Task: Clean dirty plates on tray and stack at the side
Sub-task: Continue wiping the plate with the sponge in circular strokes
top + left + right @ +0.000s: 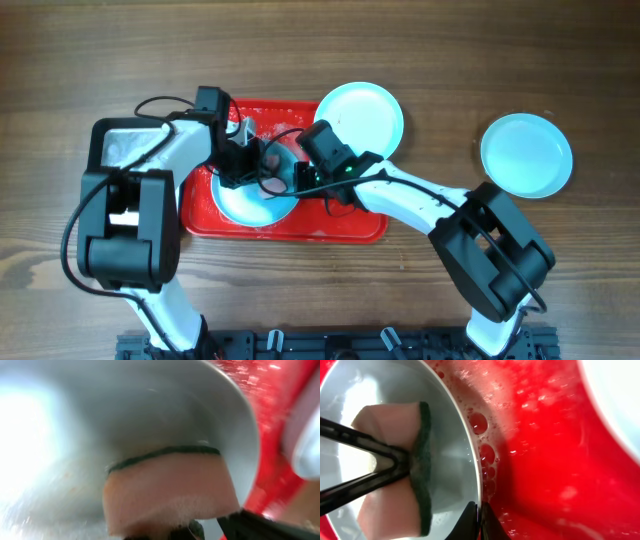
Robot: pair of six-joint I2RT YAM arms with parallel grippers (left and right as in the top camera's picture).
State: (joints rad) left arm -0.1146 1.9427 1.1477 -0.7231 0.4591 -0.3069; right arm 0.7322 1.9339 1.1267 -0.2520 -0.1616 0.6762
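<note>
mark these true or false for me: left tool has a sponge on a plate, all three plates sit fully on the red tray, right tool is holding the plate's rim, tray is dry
1. The left tool presses a pink sponge on the scrubbed plate. True.
2. All three plates sit fully on the red tray. False: the right plate lies on the bare table, and the far plate overlaps the tray's far right corner.
3. The right tool pinches the scrubbed plate's rim. True.
4. The tray is dry. False: it is wet, with bubbles beside the plate.
</note>
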